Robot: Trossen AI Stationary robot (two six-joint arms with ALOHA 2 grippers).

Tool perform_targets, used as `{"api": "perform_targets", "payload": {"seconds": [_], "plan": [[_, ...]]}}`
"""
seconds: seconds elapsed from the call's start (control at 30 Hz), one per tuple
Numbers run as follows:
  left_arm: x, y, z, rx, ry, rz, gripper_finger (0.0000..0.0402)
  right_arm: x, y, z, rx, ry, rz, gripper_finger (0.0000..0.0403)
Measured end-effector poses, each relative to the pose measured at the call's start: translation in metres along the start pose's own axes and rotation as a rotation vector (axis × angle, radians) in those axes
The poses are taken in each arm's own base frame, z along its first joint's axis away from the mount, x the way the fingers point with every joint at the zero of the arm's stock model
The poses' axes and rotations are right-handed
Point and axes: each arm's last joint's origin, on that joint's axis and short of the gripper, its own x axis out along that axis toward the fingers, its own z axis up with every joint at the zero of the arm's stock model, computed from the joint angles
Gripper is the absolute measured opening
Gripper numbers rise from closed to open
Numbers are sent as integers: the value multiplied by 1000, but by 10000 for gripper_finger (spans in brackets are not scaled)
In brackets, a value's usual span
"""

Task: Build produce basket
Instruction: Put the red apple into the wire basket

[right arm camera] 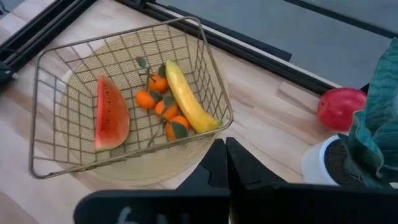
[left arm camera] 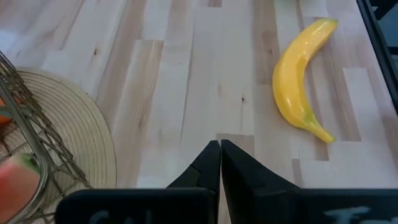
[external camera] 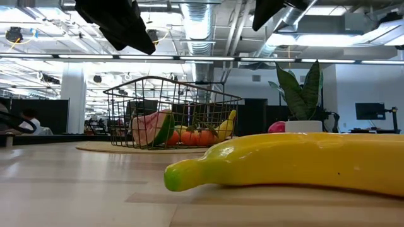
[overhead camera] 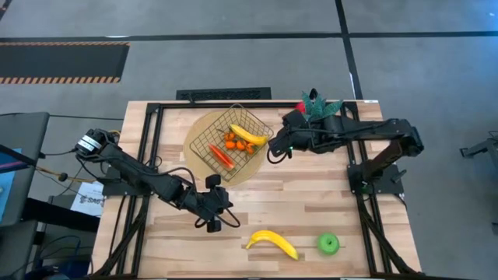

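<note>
Beyond the left gripper (overhead camera: pixel 215 224), fingers together and empty, a loose banana (overhead camera: pixel 272 242) lies nearby, apparently crosswise; the right gripper (overhead camera: pixel 275 153), likewise closed, hovers beside the basket (overhead camera: pixel 204 140).

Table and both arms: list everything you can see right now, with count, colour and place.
basket: one, dark-gold wire, on the mat
mat: one, round, tan, at the table's far middle
watermelon slice: one, red with a green rind, in the basket
oranges: a small leafy cluster, orange, in the basket
basket banana: one, yellow, in the basket
loose banana: one, yellow, near table edge
green apple: one, beside the loose banana
red apple: one, by the plant
plant: one, green, white pot, far right corner
left gripper: shut, left of the loose banana
right gripper: shut, beside the basket
</note>
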Motion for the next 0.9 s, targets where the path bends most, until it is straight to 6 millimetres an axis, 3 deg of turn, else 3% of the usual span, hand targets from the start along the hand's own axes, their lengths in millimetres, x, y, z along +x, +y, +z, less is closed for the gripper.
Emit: {"api": "perform_targets", "payload": {"seconds": [0.33,0.6,0.73,0.9], "plan": [[0,-1,-1,22,19,-45,0,8,-3,10,8,16,36,0],[0,-1,-1,23,20,-47,0,5,8,17,36,-52,134,0],[0,-1,-1,22,19,-47,0,7,20,6,18,-37,146,0],[0,-2,0,20,12,-50,0,22,41,-25,-35,47,102,0]]}}
